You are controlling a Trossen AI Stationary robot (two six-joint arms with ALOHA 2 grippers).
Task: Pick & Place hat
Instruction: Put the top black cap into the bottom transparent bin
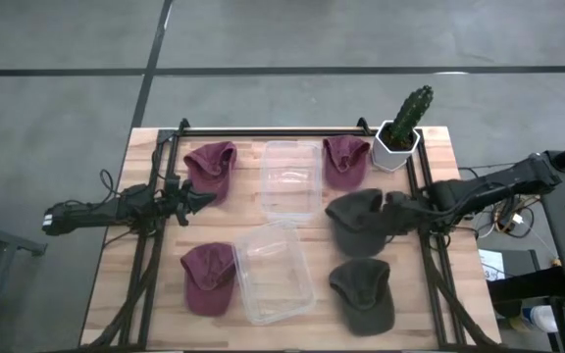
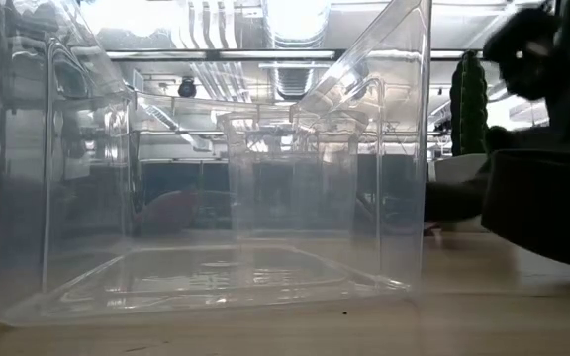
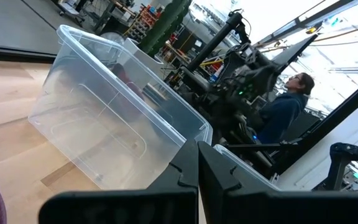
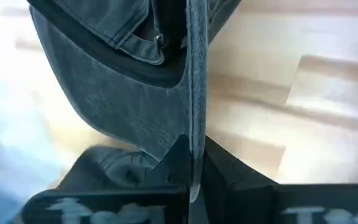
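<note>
A dark grey-green hat [image 1: 354,222] sits right of the middle, and my right gripper [image 1: 397,208] is shut on its right edge; it also shows in the low view [image 2: 547,203]. A second dark hat [image 1: 361,294] lies on the table near the front right. Three maroon hats lie on the table: far left [image 1: 211,167], far right [image 1: 344,160] and near left [image 1: 209,277]. My left gripper [image 1: 204,199] is shut and empty, by the near-left edge of the far-left maroon hat; its fingers meet in the left wrist view [image 3: 197,177]. My right gripper pinches a thin edge of the dark hat [image 4: 195,134] between its two fingers [image 4: 178,163]; it looks like the brim, seen edge-on. The fingers come steeply down from the table's right side. The crown [image 4: 104,87] lies beyond the fingertips. Whether it is lifted clear I cannot tell.
Two clear plastic bins stand mid-table, one far [image 1: 291,179] and one near [image 1: 275,273]; the near one fills the low view [image 2: 216,198]. A cactus in a white pot [image 1: 403,129] stands at the far right corner. A person [image 3: 284,112] sits beyond the table.
</note>
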